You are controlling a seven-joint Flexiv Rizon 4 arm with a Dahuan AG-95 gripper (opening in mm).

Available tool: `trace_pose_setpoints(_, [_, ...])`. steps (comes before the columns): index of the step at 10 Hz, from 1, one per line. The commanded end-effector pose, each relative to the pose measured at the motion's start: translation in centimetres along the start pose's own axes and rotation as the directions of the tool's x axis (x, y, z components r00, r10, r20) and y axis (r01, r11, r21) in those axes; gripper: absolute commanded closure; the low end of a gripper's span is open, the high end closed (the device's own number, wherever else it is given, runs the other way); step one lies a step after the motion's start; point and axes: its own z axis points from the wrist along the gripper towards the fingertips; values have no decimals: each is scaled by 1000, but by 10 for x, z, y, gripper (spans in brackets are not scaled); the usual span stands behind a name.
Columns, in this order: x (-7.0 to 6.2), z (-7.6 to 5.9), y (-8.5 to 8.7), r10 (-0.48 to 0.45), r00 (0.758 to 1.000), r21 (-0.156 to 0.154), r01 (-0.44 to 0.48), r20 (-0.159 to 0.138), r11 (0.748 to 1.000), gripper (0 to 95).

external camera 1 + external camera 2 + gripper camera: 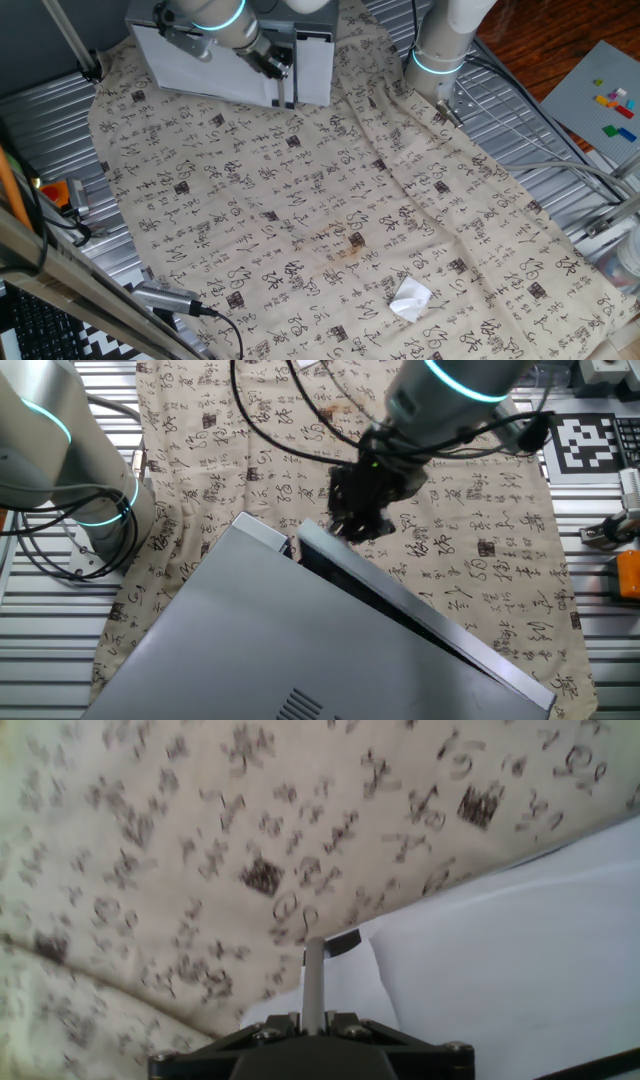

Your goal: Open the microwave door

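The microwave [230, 60] stands at the far edge of the patterned cloth. Its door [205, 75] is the wide pale panel, with a dark handle strip [285, 75] beside the narrow white panel [315, 65]. My gripper [276, 62] is at the handle strip. In the other fixed view the gripper [352, 525] touches the door's free end [330, 550], and a dark gap runs between the door's top edge and the grey box top [250, 630]. In the hand view the fingers [313, 982] hold the door's handle bar, its tip at the white door's [500, 950] corner.
The arm's base [440, 40] stands right of the microwave, and also shows in the other fixed view [70, 460]. A crumpled white paper [410, 298] lies on the cloth [300, 220] near the front. A plate with coloured bricks [605, 100] is at the right. A cabled device [165, 298] lies front left.
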Motion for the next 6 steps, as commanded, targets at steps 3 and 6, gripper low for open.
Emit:
trace_pose_setpoints(3, [-19, -5, -6, 86, 984, -91, -72, 155, 993, 570])
trace_pose_setpoints(6, [-29, -15, -8, 42, 984, -48, -34, 175, 998, 190])
